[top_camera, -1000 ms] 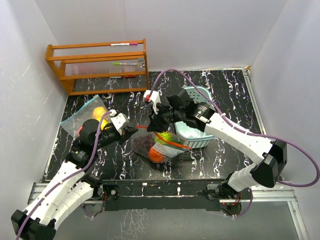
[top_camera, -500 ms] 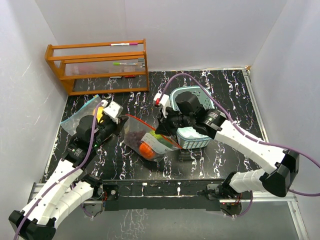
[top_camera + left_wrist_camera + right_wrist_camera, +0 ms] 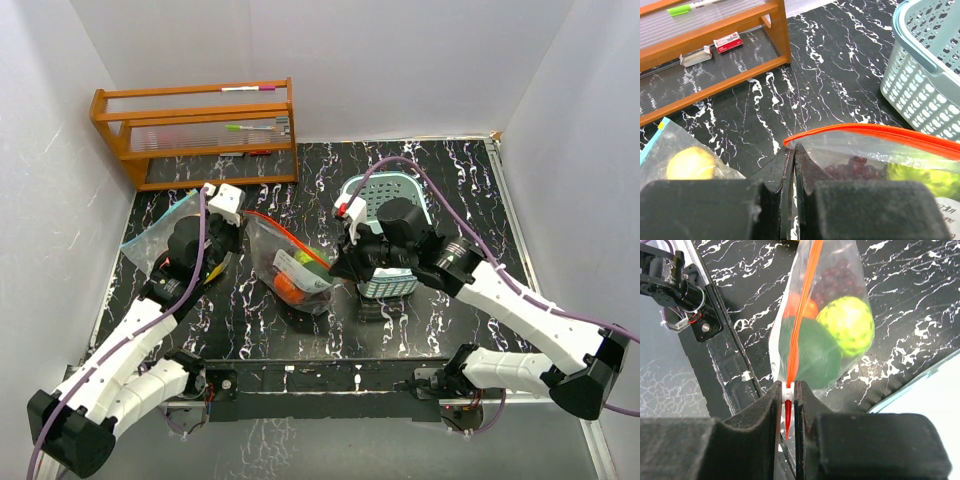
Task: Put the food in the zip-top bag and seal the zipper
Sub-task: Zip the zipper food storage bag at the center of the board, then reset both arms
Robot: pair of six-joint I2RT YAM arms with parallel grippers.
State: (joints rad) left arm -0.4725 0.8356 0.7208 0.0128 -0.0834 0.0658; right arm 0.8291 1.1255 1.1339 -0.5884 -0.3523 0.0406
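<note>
The zip-top bag point(image 3: 290, 275) is hanging mouth-up over the middle of the tabletop point(image 3: 460, 200), stretched between the two arms. Its orange-red zipper point(image 3: 285, 235) is running as the long axis, slanting from rear left to near right in the top view. Four fruits are showing through the film: dark purple grapes point(image 3: 840, 277), one bumpy yellow-green fruit point(image 3: 847, 325), one orange-red fruit point(image 3: 800, 307) and one dark green fruit point(image 3: 812, 352).

The left gripper point(image 3: 792, 150) is holding the bag's rear-left corner, its jaws pressed together on the film. The right gripper point(image 3: 788, 390) is pinching the zipper's white slider at the near-right end.

A second bag point(image 3: 160, 235) is lying at the left, with yellow, orange and red fruits inside. One pale teal basket point(image 3: 400, 195) is standing just behind the right gripper. One wooden rack point(image 3: 195, 135) at the rear left is carrying two markers.
</note>
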